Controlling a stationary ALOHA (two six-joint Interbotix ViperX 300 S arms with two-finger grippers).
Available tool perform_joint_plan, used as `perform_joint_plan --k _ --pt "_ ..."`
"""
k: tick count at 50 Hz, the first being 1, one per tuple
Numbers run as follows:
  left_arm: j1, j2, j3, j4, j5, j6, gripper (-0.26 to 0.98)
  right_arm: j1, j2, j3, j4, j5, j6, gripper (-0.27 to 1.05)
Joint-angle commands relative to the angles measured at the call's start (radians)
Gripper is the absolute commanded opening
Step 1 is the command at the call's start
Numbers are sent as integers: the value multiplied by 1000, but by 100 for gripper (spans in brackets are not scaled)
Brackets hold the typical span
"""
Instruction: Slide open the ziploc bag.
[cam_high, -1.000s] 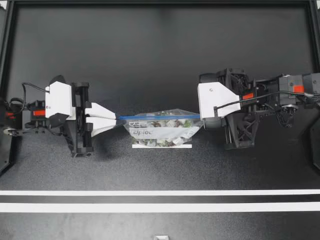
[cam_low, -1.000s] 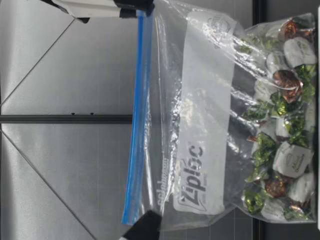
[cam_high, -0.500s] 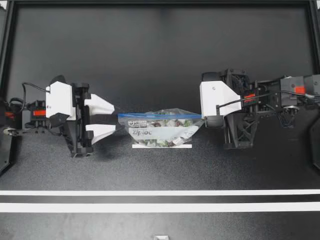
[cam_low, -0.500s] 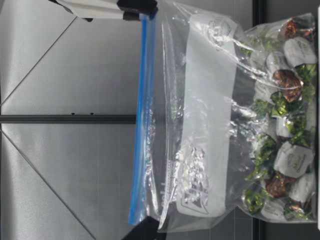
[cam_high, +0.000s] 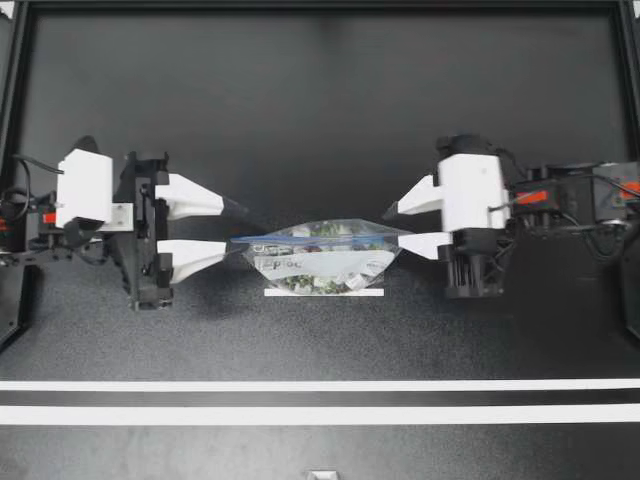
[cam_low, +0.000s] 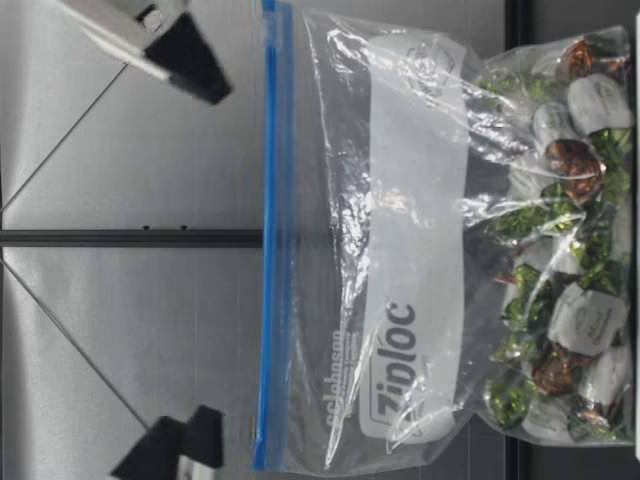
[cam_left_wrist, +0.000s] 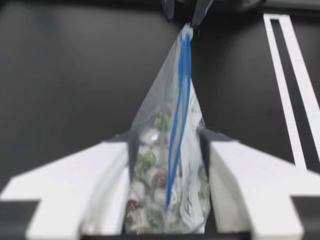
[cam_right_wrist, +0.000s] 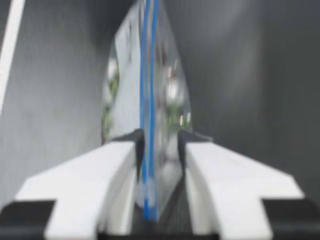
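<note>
Jaws wide apart on left gripper (cam_high: 226, 225); nothing held. Same on right gripper (cam_high: 395, 226): spread, nothing clamped.

Left wrist view: near end of bag (cam_left_wrist: 167, 200) sits between the fingers (cam_left_wrist: 75, 185). Cannot tell whether its sides brush the pads. Blue zip (cam_left_wrist: 182, 95) runs on ahead to the dark tips of the right gripper (cam_left_wrist: 183, 7) at the far end.

Right wrist view: zip (cam_right_wrist: 148, 150) end lies between the fingers (cam_right_wrist: 85, 185), nearer one than the other. Blurred, so contact cannot be told.

Top view: bag (cam_high: 322, 258) stands between the two grippers, zip (cam_high: 300, 238) uppermost and reaching from one to the other.

Low view: bag (cam_low: 420, 250) upright, zip (cam_low: 272, 240) level. Dark fingertips (cam_low: 190, 62) hang above each end of it, clear of the plastic. Wrapped candies (cam_low: 560, 250) fill the bottom.

White tape strip (cam_high: 323, 292) lies on the black table (cam_high: 320, 120) just beside the bag's base.
</note>
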Motion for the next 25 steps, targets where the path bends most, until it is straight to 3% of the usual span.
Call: perform_joint_plan --k 1,13,25 --pt "3 -21 -26 3 -8 2 38 -6 -46 37 2 -130 0 35" --pt "3 -28 -29 3 29 2 38 -8 -80 141 2 -290 -2 35" --pt "3 -91 -29 3 92 2 38 -6 -86 144 2 -298 -2 35"
